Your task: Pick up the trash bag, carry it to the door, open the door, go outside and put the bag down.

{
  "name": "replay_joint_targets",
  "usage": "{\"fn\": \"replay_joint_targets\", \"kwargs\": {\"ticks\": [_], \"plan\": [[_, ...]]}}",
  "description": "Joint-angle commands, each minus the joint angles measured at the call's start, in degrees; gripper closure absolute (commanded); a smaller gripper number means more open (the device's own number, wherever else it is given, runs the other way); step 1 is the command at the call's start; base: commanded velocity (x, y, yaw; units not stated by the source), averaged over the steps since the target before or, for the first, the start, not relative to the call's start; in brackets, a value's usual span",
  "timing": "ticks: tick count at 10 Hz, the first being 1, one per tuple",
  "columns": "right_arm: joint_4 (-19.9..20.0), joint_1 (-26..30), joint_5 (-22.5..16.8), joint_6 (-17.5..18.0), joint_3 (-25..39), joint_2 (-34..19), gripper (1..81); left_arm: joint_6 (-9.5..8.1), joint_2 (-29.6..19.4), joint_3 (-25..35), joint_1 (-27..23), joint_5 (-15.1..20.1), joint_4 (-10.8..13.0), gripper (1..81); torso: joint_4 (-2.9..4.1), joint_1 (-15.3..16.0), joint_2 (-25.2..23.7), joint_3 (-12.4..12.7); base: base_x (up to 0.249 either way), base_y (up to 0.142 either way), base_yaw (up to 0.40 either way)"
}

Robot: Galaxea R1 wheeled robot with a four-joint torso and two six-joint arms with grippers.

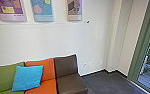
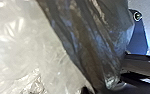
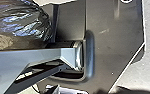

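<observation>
For the left end effector and the right end effector, I cannot tell whether either is wide, narrow or holding anything. The trash bag [image 2: 91, 37] is large and close in the left wrist view, its dark, creased film meeting a pale, glossy, crinkled area; in the right wrist view it is dark and shiny beside the robot's dark plate [image 3: 116, 50]. Farther out, the head view has 3 seats in a row — a green seat [image 1: 3, 77], an orange seat [image 1: 48, 86] and a brown seat [image 1: 68, 80] — with a blue cushion [image 1: 28, 78] overlapping the green and orange. Behind them, 3 posters [image 1: 43, 10] hang on a white wall [image 1: 48, 37]. Dark floor [image 1: 103, 81] runs toward a green frame [image 1: 138, 50] around glass, with paving [image 1: 147, 81] beyond.
</observation>
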Motion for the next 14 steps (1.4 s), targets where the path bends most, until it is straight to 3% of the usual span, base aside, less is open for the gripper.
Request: {"fn": "replay_joint_targets", "kwargs": {"ticks": [1, 14], "plan": [[-1.36, 3.16, -3.36, -0.23, -2.93, 2.04, 1.0, 0.32, -0.22, 0.13, -3.34, 3.51, 0.1, 81.1, 0.0, 0.02, 0.0, 0.0, 0.0, 0.0, -0.21], [-1.01, 3.16, -3.62, 0.12, -3.45, 3.09, 1.0, 0.32, -0.04, 0.04, -3.25, 3.25, 0.19, 81.1, 0.0, 0.0, 0.0, 0.0, 0.0, 0.0, -0.232]]}}
